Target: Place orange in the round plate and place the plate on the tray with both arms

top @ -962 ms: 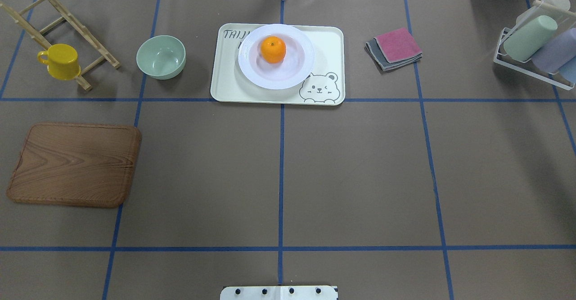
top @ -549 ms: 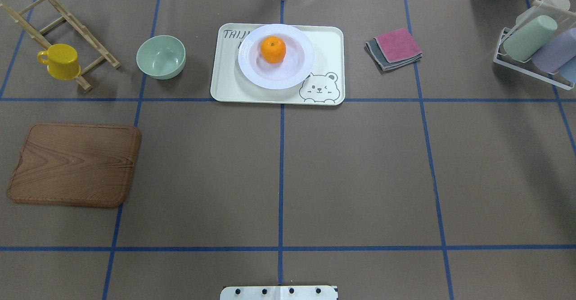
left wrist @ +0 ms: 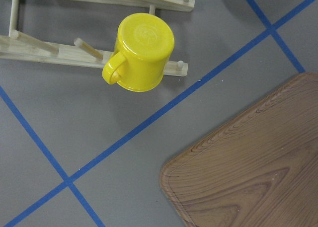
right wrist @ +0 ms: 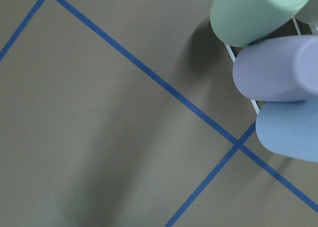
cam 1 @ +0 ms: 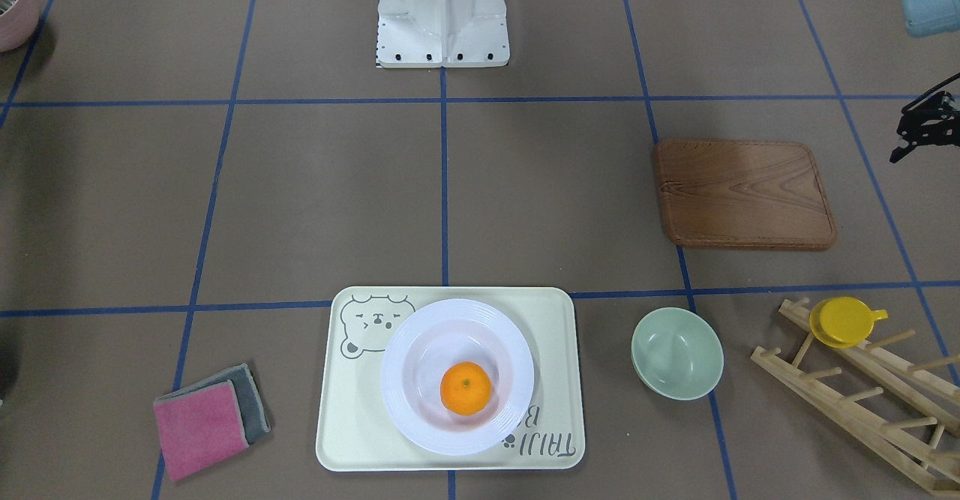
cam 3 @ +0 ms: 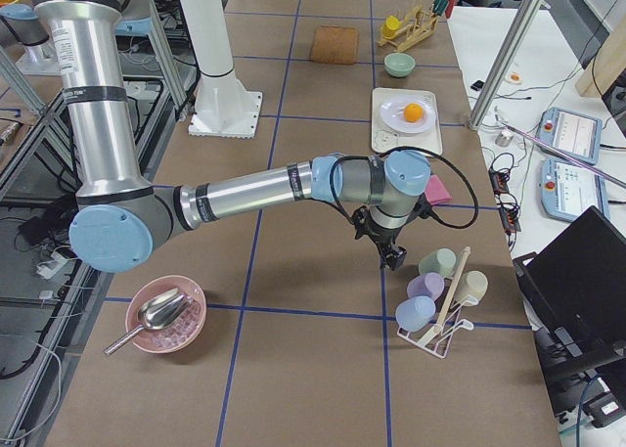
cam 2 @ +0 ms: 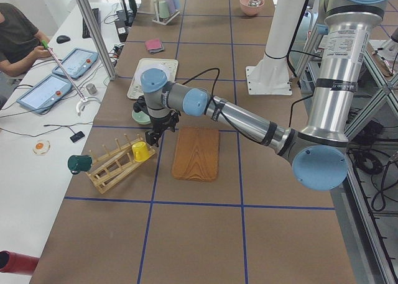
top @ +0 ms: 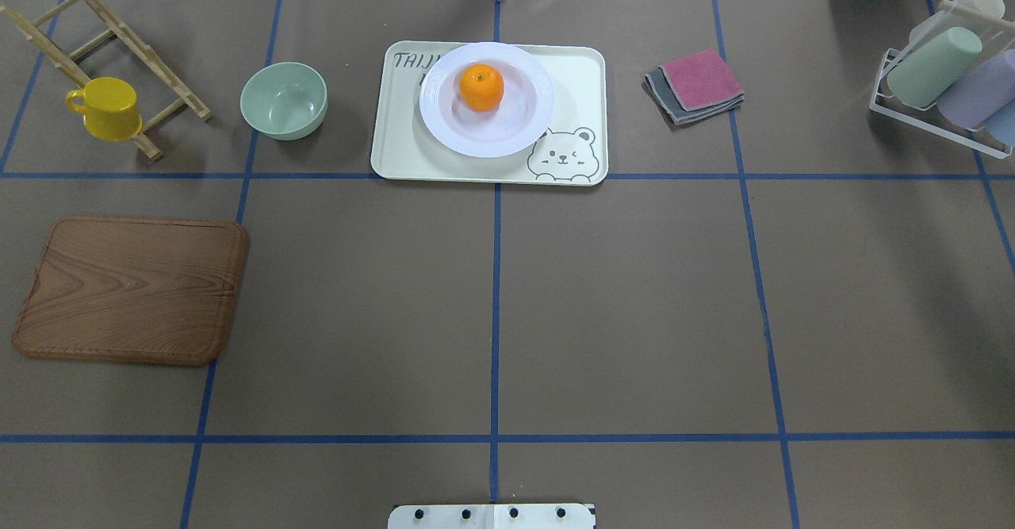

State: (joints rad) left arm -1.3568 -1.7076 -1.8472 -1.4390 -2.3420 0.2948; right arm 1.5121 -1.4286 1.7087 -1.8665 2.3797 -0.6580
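Observation:
The orange [top: 481, 88] lies in the white round plate [top: 507, 147], and the plate rests on the cream bear tray [top: 579, 77] at the table's far middle. No gripper is near them. My left gripper [cam 2: 152, 137] hangs over the table beside the yellow cup, far to the left; only a dark part of it shows at the front-facing view's right edge. My right gripper [cam 3: 391, 256] hovers well above the table by the cup rack, far to the right. The left one is open; I cannot tell whether the right one is open or shut. The wrist views show no fingers.
A pale green bowl [top: 284, 101] stands left of the tray. A yellow cup [top: 107, 107] hangs on a wooden rack [top: 119, 37]. A wooden board [top: 131, 289] lies near left; folded cloths [top: 696, 85] and a rack of cups [top: 944, 77] are on the right. A person [cam 2: 15, 35] sits beyond the table.

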